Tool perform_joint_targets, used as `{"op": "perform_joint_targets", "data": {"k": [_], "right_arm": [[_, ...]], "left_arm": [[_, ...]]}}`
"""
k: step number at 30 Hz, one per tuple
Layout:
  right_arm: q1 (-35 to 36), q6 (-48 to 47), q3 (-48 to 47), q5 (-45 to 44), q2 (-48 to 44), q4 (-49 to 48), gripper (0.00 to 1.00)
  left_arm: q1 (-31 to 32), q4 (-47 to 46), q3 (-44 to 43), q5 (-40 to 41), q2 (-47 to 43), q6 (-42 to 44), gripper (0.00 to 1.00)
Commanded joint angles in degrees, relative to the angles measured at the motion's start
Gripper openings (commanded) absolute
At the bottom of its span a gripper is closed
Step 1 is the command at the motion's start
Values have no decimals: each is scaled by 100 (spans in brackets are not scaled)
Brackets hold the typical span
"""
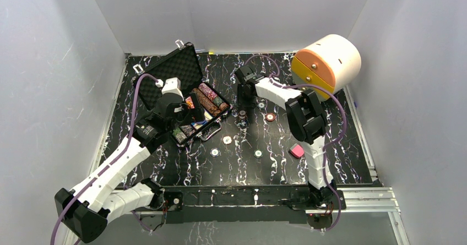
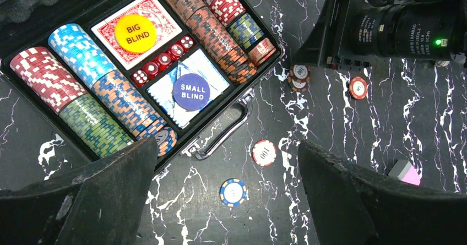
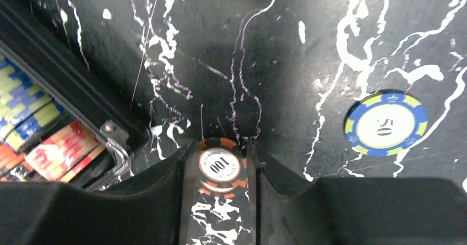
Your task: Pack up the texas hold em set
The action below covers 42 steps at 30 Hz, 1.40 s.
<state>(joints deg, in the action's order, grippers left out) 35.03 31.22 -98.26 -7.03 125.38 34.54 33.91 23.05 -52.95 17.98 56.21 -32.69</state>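
The black case (image 1: 184, 99) lies open at the left, foam lid (image 1: 170, 71) up. In the left wrist view it (image 2: 66, 140) holds rows of multicolour chips (image 2: 118, 99), a red-backed deck under a BIG BLIND button (image 2: 135, 33), red dice and a SMALL BLIND button (image 2: 192, 91). My left gripper (image 1: 177, 106) hovers over the case front, open and empty (image 2: 226, 201). My right gripper (image 1: 244, 103) is down on the table right of the case, closing on a small stack of orange 100 chips (image 3: 220, 167) that rests on the table, also seen from the left wrist (image 2: 299, 77).
Loose chips lie on the black marbled table: red-white (image 2: 264, 152), blue (image 2: 233, 192), red (image 2: 358, 87), blue-yellow (image 3: 385, 124), others (image 1: 258, 153). A pink block (image 1: 297, 151) sits centre-right. A cream-and-orange cylinder (image 1: 327, 63) stands at the back right. White walls enclose the table.
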Motion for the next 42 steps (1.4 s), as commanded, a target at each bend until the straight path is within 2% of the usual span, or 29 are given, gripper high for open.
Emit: {"op": "perform_joint_targets", "data": {"k": [1,9,15,21,26,30,34,42], "right_arm": [[23,-93,58,568,-291,294,40],[41,-221,-7,470,-492,511,39],[126,-394,-109,203,-590,655,44],[309,-445,-156,121,-518,580,65],[470,-288,-239,-240,-367,595,75],[496,-17,-220,-592,-337,481,74],[496,159,-171,-894,-289,284,69],[496,19,-269,-822,-5,43,70]], "left_arm": [[-25,88,47,16,-75,-39,98],[-23,208,61,30,-65,-71,98],[-25,213,37,46,-57,-64,98],[-25,235,39,103,-81,-45,98],[-24,253,55,135,-110,-48,98],[-24,270,55,144,-103,-41,98],[-25,270,53,160,-69,-30,98],[-24,279,30,194,-30,28,98]]}}
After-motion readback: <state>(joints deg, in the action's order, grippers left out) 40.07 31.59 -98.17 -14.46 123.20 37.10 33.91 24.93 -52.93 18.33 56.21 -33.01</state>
